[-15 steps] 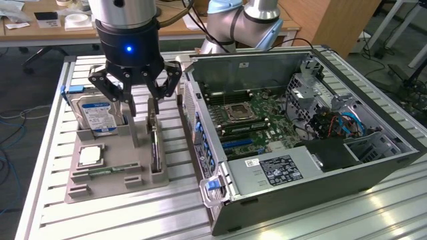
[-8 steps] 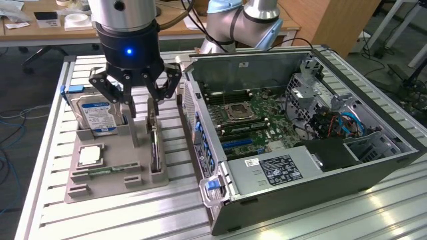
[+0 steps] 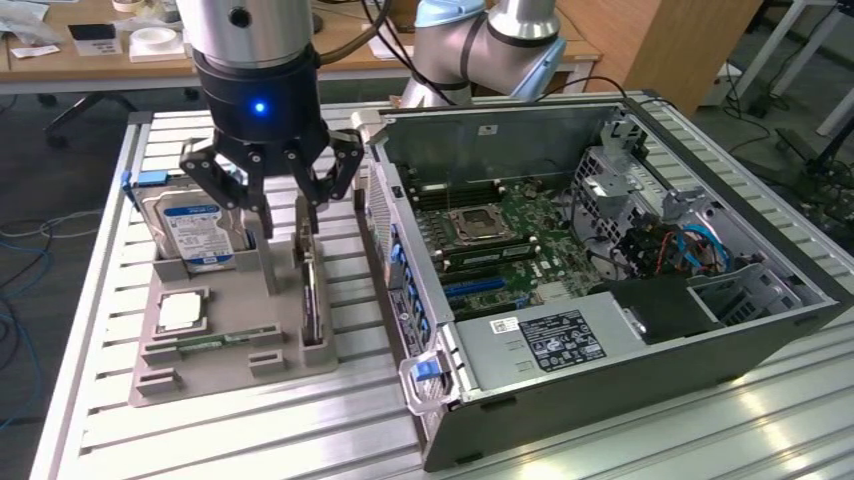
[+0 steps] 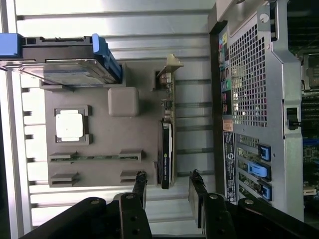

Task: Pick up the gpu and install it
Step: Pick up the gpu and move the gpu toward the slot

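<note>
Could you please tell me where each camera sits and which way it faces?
Exterior view: raised off the arm, looking down across the table at the tray and open case; arm and open jaws show above the tray.
Wrist view: on the wrist, looking down past the jaws onto the gpu standing edge-on.
Shared: gpu, hard drive, tray, case.

bright even room light, white glare on the slatted metal table (image 4: 114, 22), dim shadow inside the computer case (image 3: 601, 400)
</note>
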